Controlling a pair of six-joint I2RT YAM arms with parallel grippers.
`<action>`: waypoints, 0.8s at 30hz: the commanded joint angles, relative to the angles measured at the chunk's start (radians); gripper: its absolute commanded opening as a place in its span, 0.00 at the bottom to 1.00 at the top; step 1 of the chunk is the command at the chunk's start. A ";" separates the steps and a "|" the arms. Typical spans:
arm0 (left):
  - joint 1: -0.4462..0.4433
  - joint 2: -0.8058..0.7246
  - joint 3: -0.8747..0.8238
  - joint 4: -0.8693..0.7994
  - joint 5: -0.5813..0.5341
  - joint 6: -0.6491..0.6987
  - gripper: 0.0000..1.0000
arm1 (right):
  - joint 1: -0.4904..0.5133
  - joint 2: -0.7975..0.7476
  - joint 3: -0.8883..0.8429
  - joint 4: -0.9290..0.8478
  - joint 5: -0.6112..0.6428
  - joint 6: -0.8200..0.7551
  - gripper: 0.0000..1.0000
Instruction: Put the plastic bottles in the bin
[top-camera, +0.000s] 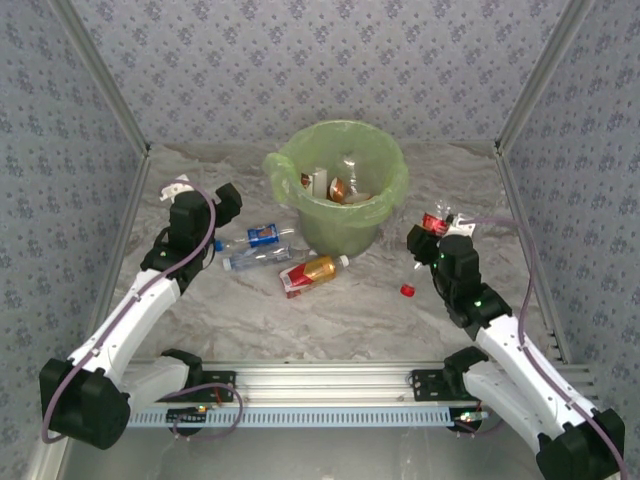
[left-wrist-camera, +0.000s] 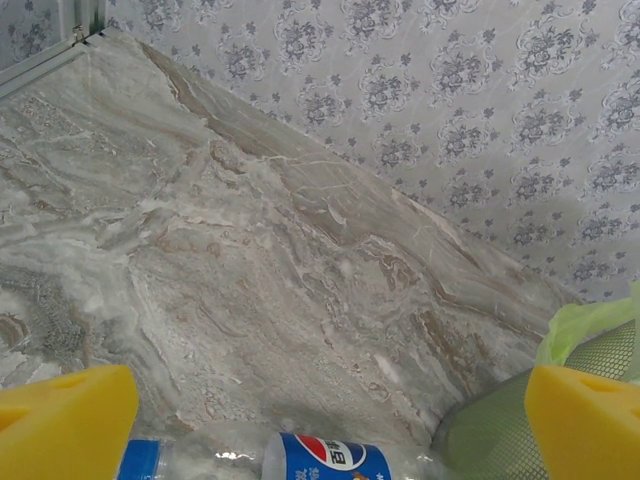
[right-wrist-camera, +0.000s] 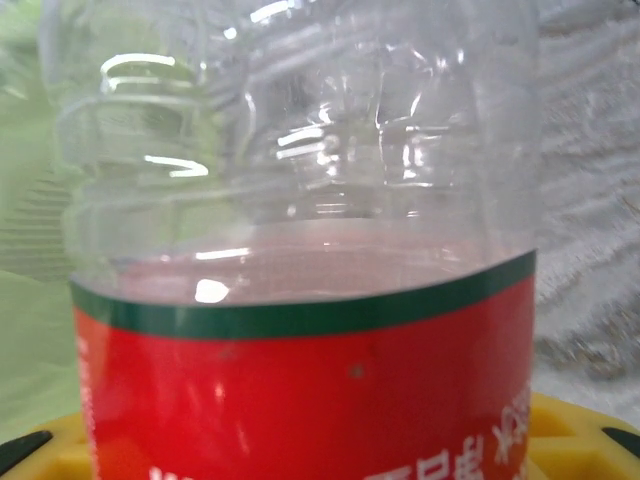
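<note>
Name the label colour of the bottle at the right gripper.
Red label, dark green band on top; clearest in the right wrist view.

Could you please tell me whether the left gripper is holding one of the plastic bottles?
No, the left gripper stands wide open and empty, close to a clear plastic bottle with a blue label.

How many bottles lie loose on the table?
3: a blue-label bottle, a clear bottle beside it, an amber bottle before the bin. A red-label bottle sits in the right claw.
</note>
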 joint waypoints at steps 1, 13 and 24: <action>0.007 0.009 0.024 0.008 0.022 -0.006 0.99 | 0.003 -0.018 0.075 0.071 -0.075 -0.065 0.54; 0.015 0.013 0.021 0.003 0.048 -0.008 0.99 | 0.003 0.127 0.326 0.175 -0.278 -0.131 0.54; 0.022 -0.019 0.007 -0.023 0.057 0.003 0.99 | -0.002 0.405 0.706 0.125 -0.399 -0.069 0.54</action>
